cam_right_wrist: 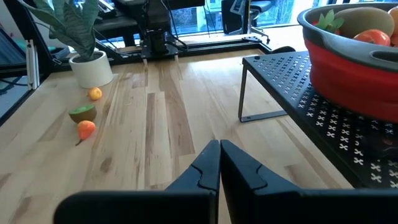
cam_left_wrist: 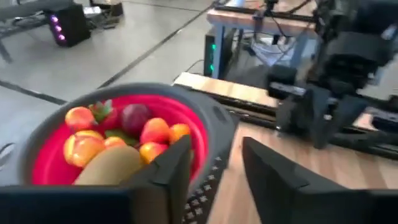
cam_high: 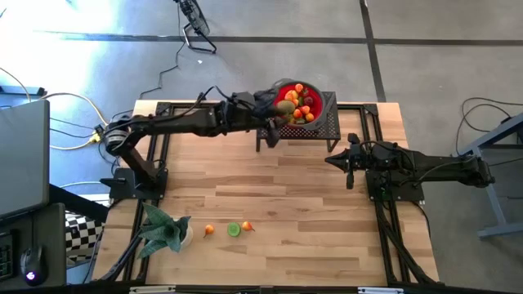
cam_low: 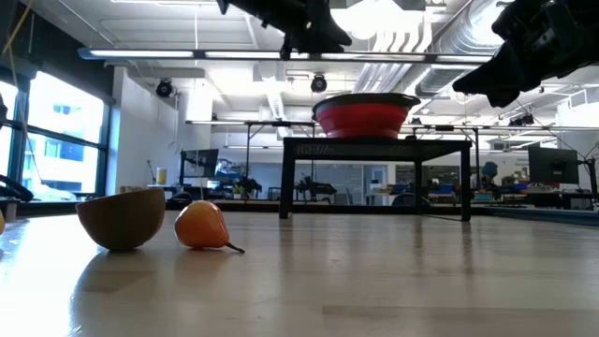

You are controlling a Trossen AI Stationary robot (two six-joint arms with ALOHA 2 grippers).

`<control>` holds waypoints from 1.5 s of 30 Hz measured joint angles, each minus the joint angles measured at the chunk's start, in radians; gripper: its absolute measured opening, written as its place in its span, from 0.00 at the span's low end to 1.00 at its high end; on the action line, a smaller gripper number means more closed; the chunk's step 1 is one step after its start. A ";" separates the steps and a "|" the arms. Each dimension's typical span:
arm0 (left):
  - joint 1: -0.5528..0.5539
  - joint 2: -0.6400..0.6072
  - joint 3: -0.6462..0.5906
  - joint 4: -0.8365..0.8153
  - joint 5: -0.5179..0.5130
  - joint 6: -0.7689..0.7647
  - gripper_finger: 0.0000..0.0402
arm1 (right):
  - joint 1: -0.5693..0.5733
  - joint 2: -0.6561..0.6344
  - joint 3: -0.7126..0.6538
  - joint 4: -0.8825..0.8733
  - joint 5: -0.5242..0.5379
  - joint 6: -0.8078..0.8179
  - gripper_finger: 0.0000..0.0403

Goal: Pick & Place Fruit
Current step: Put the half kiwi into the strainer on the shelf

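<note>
At the table's near edge lie three loose fruits (cam_high: 234,229): a small orange, a cut kiwi half and an orange pear, beside a potted plant (cam_high: 163,230). Farther back, the right gripper (cam_high: 333,160) hovers pinched shut, empty. At the far edge, the left gripper (cam_left_wrist: 214,171) stands partly open over the red bowl (cam_left_wrist: 211,134), holding nothing; its wrist view shows the fruit heaped inside.
</note>
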 joint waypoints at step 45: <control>-0.634 -0.205 -0.251 -0.418 -0.019 0.021 0.03 | 0.000 0.007 0.000 0.030 0.000 0.146 0.01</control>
